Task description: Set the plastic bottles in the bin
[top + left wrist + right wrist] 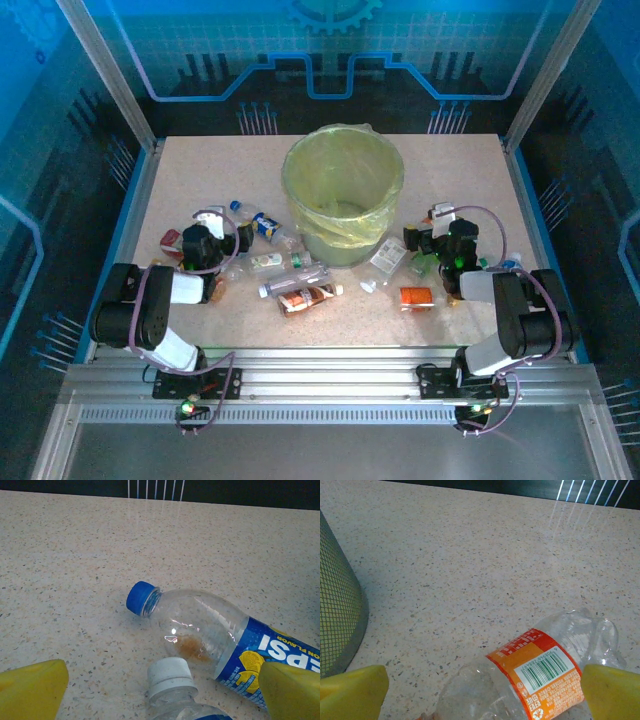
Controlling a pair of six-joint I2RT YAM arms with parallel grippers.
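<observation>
Step in hand: first pick, I'd say. Every bottle I can see lies on the counter (pixel 200 170), none gripped.

My left end effector (pixel 161 690) is wide open & empty, low over two bottles toward the counter's left edge. One is a clear plastic bottle w/ blue cap and blue-yellow label (pixel 200 630), on its side, cap aimed at the far-left corner. The other is a clear bottle w/ white cap (pixel 170 680), just beside it and btwn my fingers.

My right end effector (pixel 482 692) is also wide open & empty, toward the right edge. It straddles a crushed clear bottle w/ orange label and barcode (pixel 540 675) lying flat.

The bin, a large round bucket w/ yellow-green bag liner (pixel 300 200), stands mid-counter toward the far edge, btwn both arms. More bottles & packs lie scattered along its near side, e.g. one w/ red-brown label (pixel 310 297).

Nxt, in my judgement: lower one end effector, close across a bottle's body, lift above the rim, carry over, release. Left side is fiddly: the two bottles are touching or nearly so (can't tell which), so there's a risk of pinching both. The crushed one on the right looks thin & soft and may slip or flatten.
</observation>
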